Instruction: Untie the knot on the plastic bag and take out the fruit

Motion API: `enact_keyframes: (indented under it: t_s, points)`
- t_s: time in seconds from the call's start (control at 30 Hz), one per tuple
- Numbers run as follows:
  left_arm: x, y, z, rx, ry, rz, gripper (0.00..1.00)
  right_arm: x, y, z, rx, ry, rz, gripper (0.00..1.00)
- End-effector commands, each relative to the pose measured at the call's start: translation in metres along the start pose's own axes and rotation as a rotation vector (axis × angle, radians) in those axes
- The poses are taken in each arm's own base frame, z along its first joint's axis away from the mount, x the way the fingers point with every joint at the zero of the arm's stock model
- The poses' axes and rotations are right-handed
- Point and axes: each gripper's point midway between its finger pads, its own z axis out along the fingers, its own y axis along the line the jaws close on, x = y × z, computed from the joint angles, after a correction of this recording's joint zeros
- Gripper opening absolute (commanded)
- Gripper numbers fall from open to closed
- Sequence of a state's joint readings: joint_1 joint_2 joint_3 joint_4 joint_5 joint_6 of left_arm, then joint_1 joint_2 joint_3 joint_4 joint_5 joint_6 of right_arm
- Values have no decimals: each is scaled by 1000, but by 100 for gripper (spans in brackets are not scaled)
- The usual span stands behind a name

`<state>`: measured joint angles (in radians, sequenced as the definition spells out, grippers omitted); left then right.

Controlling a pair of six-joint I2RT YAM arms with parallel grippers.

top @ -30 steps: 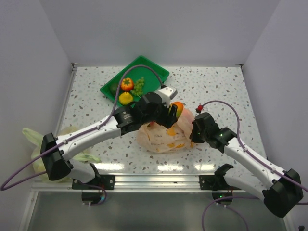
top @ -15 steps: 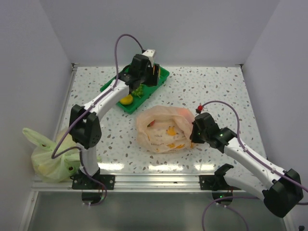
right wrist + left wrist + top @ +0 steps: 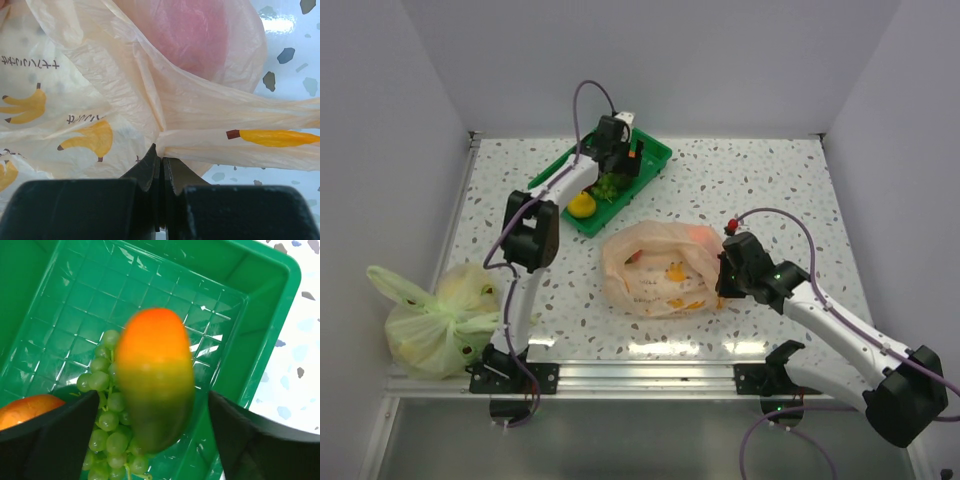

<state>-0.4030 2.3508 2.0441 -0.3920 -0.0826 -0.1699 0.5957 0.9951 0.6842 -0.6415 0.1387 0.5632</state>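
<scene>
- Looking down from top cam: green tray (image 3: 638,185) at far left of bench (image 3: 770,190) holds yellow fruit (image 3: 582,205) + grape bunch (image 3: 608,187). Plastic bag (image 3: 655,275) lies mid-bench, red and orange shapes showing thru film. Yellow-green bag (image 3: 435,320) sits at near-left edge, well apart.
- Same cam: left arm (image 3: 555,185) stretched far out, left hand (image 3: 628,152) over tray's far end. Right arm (image 3: 830,325) bent, right hand (image 3: 723,278) low at plastic bag's right side, touching it.
- Left wrist cam: fingers (image 3: 50,435) spread wide, released. Blurred orange-to-green fruit (image 3: 155,380) sits betw. them w/ a gap each side, above grape bunch. Orange piece (image 3: 25,410) peeks in tray at lower left.
- Right wrist cam: right hand clenched, fingertips (image 3: 147,167) pinching a fold of bag film. Banana prints (image 3: 90,137) on film. Pink-red fruit (image 3: 200,35) inside, just beyond the pinch.
</scene>
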Motion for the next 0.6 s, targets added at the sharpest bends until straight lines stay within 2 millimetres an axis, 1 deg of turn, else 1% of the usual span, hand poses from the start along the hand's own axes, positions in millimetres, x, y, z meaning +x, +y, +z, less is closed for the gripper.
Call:
enact_keyframes:
  t_s: [0.0,0.03,0.07,0.1,0.13,0.17,0.2,0.23,0.27,0.3,0.33,0.37,0.4,0.43,0.47,0.5,0.53,0.57]
  points:
    - [-46,-3,-22,15,-121,17,100,-8,6,-5,-17,-8,-23,0]
    - [-51,-3,-31,16,-129,14,100,-9,8,-5,-23,-13,-20,0]
    - [-45,-1,-34,15,-116,17,100,-9,9,-4,-25,-10,-22,0]
    - [-45,-1,-39,12,-118,15,100,-9,9,-3,-27,-9,-22,0]
    - [-58,-1,-58,15,-152,6,100,-10,10,-3,-30,-14,-18,0]
    - [-48,-1,-62,18,-136,3,100,-11,10,-4,-30,-18,-19,0]
    - [-48,-1,-71,20,-141,-6,100,-14,11,-5,-31,-26,-21,0]
    - [-62,-2,-95,29,-180,-35,100,-14,10,-5,-29,-29,-22,0]
    - [-48,-3,-99,29,-153,-44,100,-16,10,-5,-28,-33,-24,0]
    - [-46,-3,-109,27,-155,-49,100,-17,10,-7,-28,-41,-27,0]
    - [-55,-5,-133,29,-187,-71,100,-17,10,-7,-28,-42,-31,0]
    - [-38,-10,-138,31,-153,-68,99,-18,9,-7,-24,-44,-33,0]
    - [-34,-12,-147,23,-153,-67,99,-19,9,-7,-22,-46,-33,0]
    - [-27,-14,-165,23,-149,-70,99,-20,10,-7,-26,-51,-35,0]
    - [-23,-28,-176,38,-150,-54,98,-22,11,-7,-28,-56,-34,0]
    - [-18,-32,-186,30,-151,-45,98,-22,11,-6,-28,-56,-34,0]
    - [-6,-48,-204,48,-141,-16,98,-25,12,-6,-30,-66,-33,0]
    - [0,-55,-213,50,-141,-4,98,-26,13,-6,-33,-68,-35,0]
